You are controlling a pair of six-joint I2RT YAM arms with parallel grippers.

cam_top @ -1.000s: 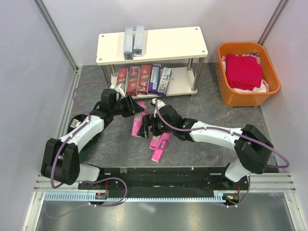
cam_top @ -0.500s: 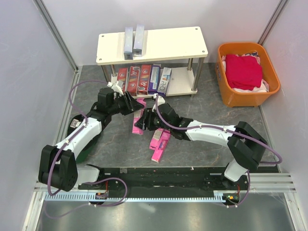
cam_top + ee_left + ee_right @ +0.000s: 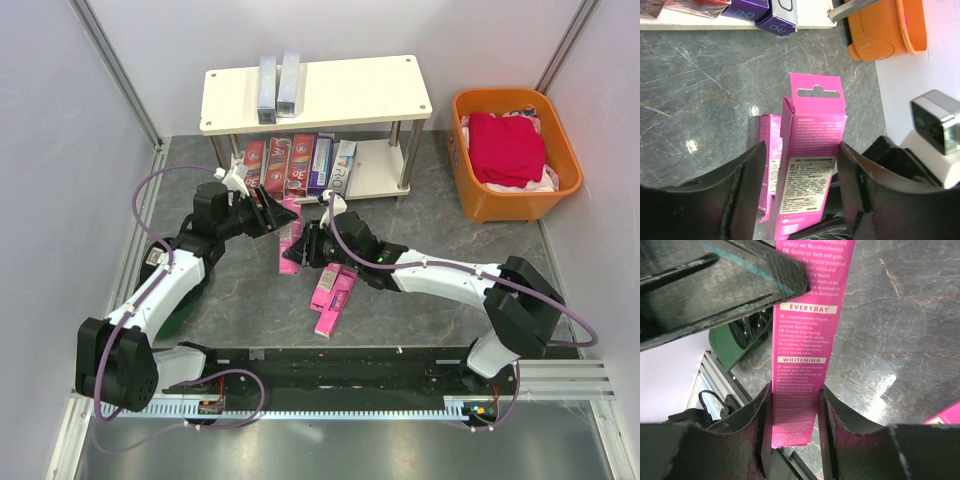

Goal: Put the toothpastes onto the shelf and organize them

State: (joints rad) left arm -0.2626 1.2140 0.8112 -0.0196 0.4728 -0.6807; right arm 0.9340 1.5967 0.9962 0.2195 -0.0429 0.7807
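Glossy pink cardboard carton (image 3: 812,150), matt cream wood-grain shelf (image 3: 350,95), polished stone-look tabletop (image 3: 715,85), orange plastic basket (image 3: 478,205)

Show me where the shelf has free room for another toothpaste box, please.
The top board is bare right of the two silver cartons. The lower board has a narrow bare strip between the white carton and the right legs. Its left and middle are packed. The table in front is crowded with pink cartons.

lab cell: white panels (image 3: 60,150), aluminium frame (image 3: 120,75)
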